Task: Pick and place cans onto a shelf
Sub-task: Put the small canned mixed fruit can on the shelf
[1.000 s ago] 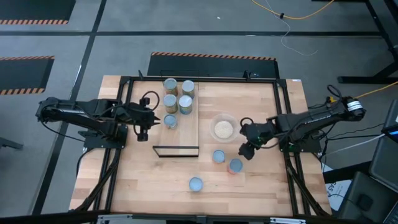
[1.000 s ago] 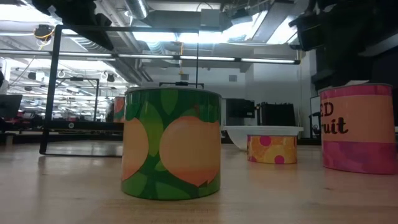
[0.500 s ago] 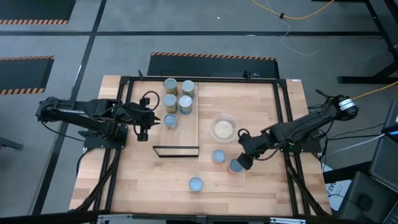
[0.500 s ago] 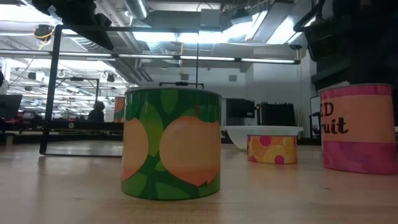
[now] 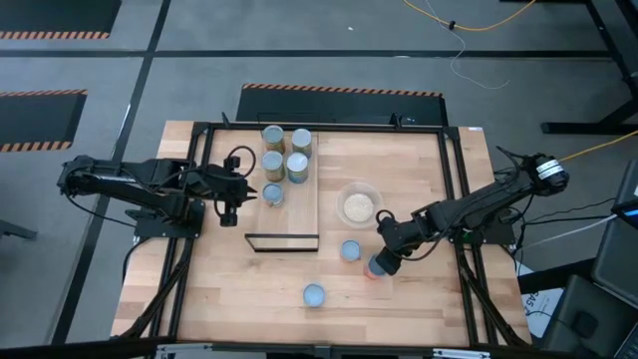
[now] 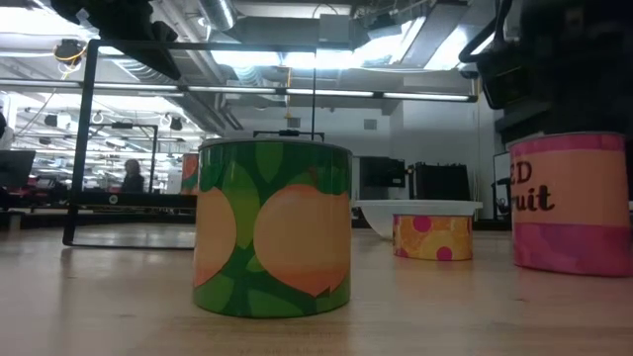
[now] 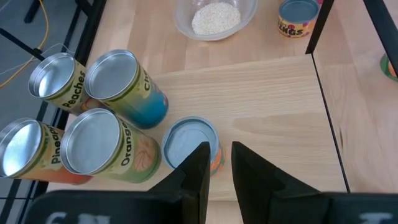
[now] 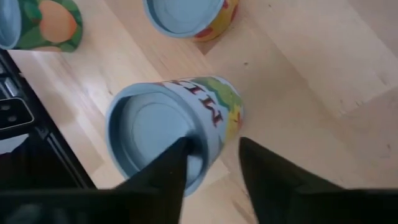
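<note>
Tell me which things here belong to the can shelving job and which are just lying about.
Job: five cans on the shelf; three cans on the table: green, yellow, pink, with the right gripper around the pink one.
Lying about: bowl of pale grains; cables on the floor.

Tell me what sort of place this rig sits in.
Probably a robotics lab or workshop: hazard-striped floor markings, exposed ceiling ducts under strip lights, and loose cables trailing across the floor beyond the table.
</note>
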Motion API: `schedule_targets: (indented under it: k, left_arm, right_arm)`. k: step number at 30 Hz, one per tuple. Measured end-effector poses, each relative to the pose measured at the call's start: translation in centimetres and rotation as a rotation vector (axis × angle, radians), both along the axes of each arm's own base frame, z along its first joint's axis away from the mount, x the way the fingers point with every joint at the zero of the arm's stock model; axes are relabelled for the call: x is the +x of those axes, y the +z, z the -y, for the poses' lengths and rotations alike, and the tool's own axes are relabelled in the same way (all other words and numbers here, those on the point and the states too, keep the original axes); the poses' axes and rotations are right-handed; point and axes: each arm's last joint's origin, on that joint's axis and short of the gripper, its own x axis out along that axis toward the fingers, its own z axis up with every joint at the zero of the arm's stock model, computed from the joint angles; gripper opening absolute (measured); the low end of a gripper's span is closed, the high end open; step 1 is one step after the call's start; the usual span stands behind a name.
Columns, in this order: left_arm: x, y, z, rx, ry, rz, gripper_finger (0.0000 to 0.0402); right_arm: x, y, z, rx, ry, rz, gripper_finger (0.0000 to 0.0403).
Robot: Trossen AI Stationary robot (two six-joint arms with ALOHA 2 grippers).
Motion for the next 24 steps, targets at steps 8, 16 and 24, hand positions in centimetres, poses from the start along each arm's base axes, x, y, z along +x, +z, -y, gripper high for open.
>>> schedule_targets:
  k: [8,16,24]
  left_arm:
    - [0.0,0.0,0.0,0.0,0.0,0.0,0.0058]
    - [0.0,0.0,0.0,0.0,0.0,0.0,0.0058]
    - [0.0,0.0,0.0,0.0,0.0,0.0,0.0058]
  right_arm:
    - [0.2,0.1,-0.1,-0.006,0.025,0.03,0.0013]
    - [1.3,1.4,0.5,-0.066,0.141,0.119,0.0019]
    - [4.0,6.6,3.1,-0.264,0.402,0.332,0.0013]
